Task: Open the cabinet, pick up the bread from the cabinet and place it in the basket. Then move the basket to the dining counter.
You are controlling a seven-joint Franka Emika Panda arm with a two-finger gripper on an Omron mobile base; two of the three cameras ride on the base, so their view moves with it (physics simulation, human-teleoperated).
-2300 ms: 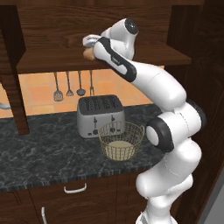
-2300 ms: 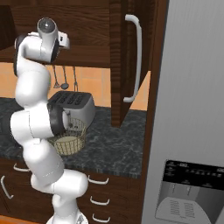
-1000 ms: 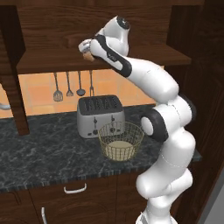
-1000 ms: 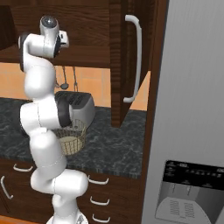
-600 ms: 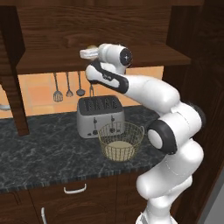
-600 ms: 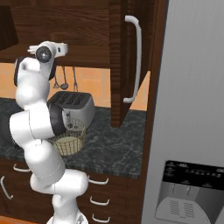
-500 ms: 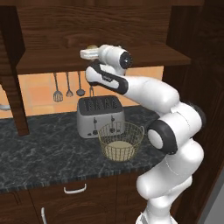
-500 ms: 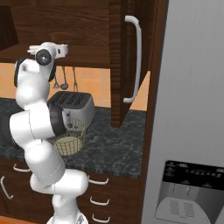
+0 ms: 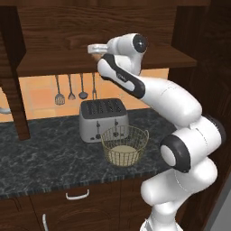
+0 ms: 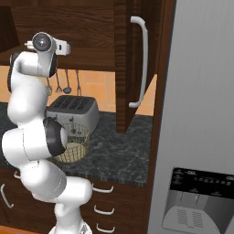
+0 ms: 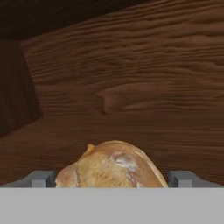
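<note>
One risk: claw (image 11: 112,179) sits closed around the bread (image 11: 111,165) at the cabinet (image 9: 67,58) shelf, so a bump on the way out knocks the roll loose.

White arm stretched up and leftward, wrist level, end effector (image 9: 93,48) horizontal with jaws closed on the bread.

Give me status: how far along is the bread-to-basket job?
Done: the cabinet doors stand open. In hand: the gripper is at the shelf, its fingertips on either side of the bread, closed on it. Left: put the bread in the basket, which sits without bread on the black granite worktop by the toaster, then carry the basket to the dining counter.
</note>
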